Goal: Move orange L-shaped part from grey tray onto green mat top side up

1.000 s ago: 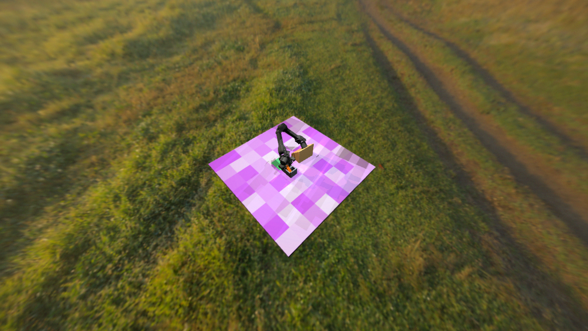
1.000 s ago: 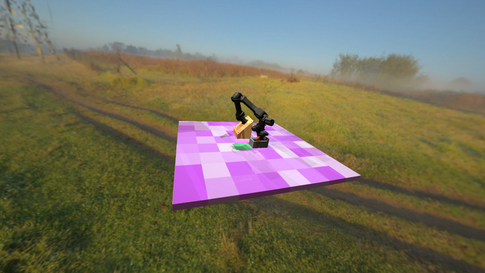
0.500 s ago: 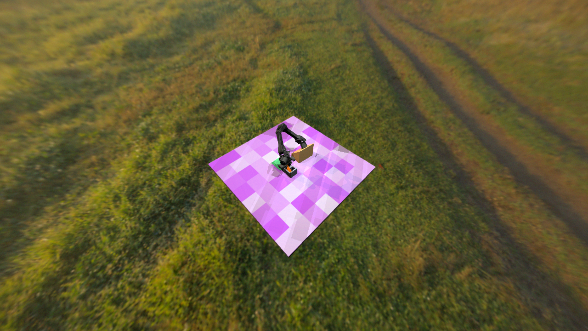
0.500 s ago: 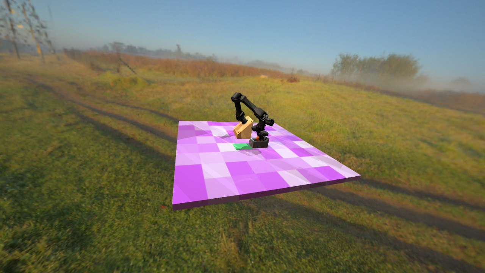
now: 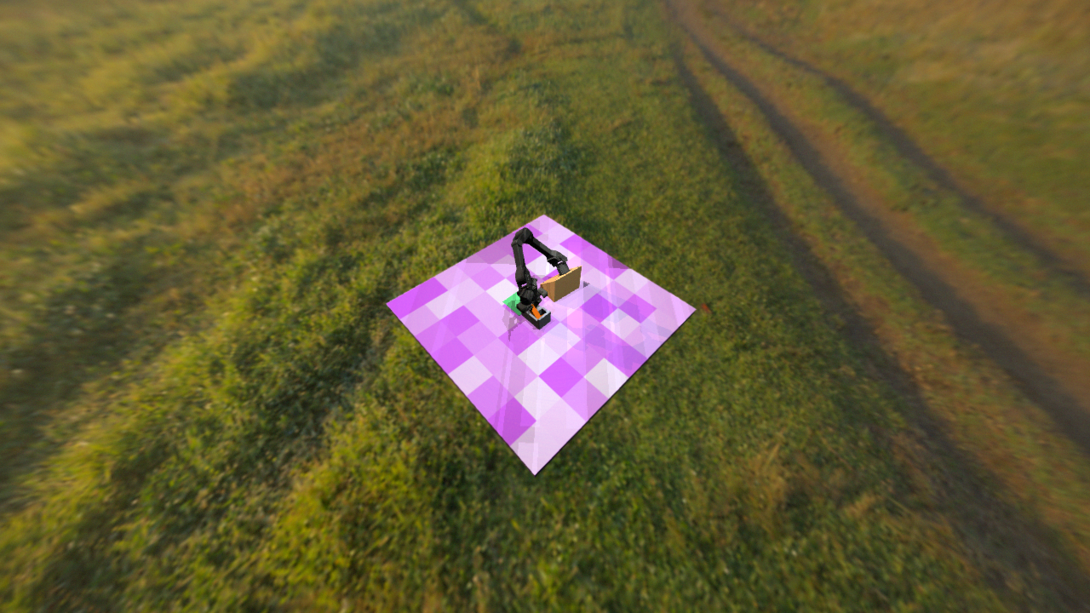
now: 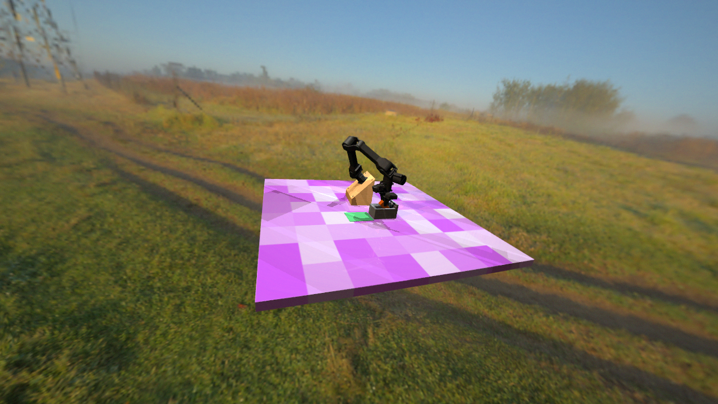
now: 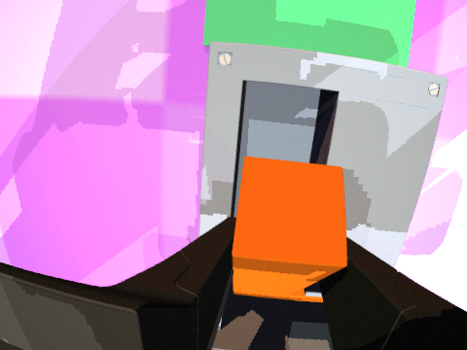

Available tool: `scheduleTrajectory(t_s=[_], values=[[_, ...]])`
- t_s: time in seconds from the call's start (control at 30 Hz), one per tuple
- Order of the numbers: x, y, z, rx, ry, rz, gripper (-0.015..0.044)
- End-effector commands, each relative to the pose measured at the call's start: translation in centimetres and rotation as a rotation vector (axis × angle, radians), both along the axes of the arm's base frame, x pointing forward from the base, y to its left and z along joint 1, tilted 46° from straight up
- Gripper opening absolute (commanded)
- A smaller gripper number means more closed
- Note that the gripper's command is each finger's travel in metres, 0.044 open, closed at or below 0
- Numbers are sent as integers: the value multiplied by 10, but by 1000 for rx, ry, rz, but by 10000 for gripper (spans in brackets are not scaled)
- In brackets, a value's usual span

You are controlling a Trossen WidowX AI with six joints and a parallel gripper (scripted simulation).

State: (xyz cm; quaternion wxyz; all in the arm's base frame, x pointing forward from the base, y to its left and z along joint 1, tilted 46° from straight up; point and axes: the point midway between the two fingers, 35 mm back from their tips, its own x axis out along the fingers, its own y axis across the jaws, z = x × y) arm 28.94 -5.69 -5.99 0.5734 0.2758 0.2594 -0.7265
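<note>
The orange L-shaped part (image 5: 536,312) (image 6: 381,203) (image 7: 292,204) stands tilted in the grey tray (image 5: 541,324) (image 6: 382,213) (image 7: 360,131), its raised end up out of the pocket and its lower end still down inside. My gripper (image 7: 279,233) is shut on the raised end, with one dark finger against each side in the wrist view. The far stretch of the pocket shows bare beyond the part. The lower end is mostly hidden behind the raised end and the fingers. The green mat (image 5: 510,303) (image 6: 357,216) (image 7: 243,24) lies flat right beside the tray.
A wooden wedge-shaped block (image 5: 565,283) (image 6: 362,196) stands close behind the tray, and the arm rises from it. The purple checkered table top (image 5: 487,373) (image 6: 321,271) lies under everything. Screw heads mark the tray's corners.
</note>
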Motion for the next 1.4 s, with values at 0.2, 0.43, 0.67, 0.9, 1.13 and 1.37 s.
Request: scheduleTrajectory(t_s=[0.2, 0.43, 0.67, 0.9, 1.13, 1.37], values=[[5, 14, 13, 4, -9, 2, 0], [7, 21, 20, 4, -8, 2, 0], [9, 29, 28, 5, -8, 3, 0], [11, 36, 35, 5, -8, 3, 0], [13, 44, 43, 6, -8, 3, 0], [15, 52, 50, 6, -8, 3, 0]])
